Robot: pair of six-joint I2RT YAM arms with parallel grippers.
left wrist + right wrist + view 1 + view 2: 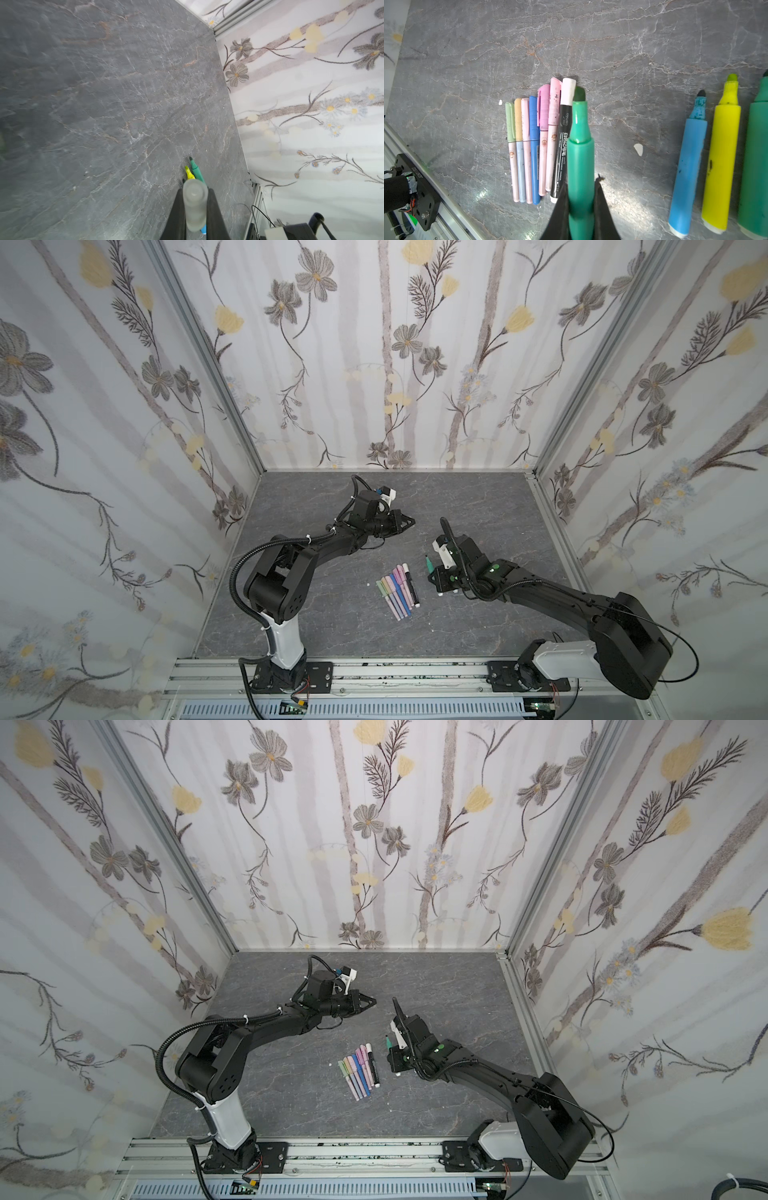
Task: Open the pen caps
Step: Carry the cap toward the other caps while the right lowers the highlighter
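My left gripper [195, 190] is shut on a translucent greyish pen cap [195, 209]; in both top views it [409, 521] hovers over the back middle of the table. My right gripper [581, 182] is shut on the barrel of an uncapped green pen [580, 153], seen tip-up in a top view as the green pen [428, 563]. Several slim pens [533, 149] lie side by side with pastel caps [544, 104] on, left of the held pen. Uncapped blue [689, 166], yellow [720, 166] and teal [756, 166] pens lie on the other side, hidden by the arm in the top views.
The row of pens [397, 589] lies mid-table on the grey stone-look table [478, 506]. Small white scraps [638, 149] lie near the pens. Flowered walls close in three sides. An aluminium rail [374, 676] with both arm bases runs along the front.
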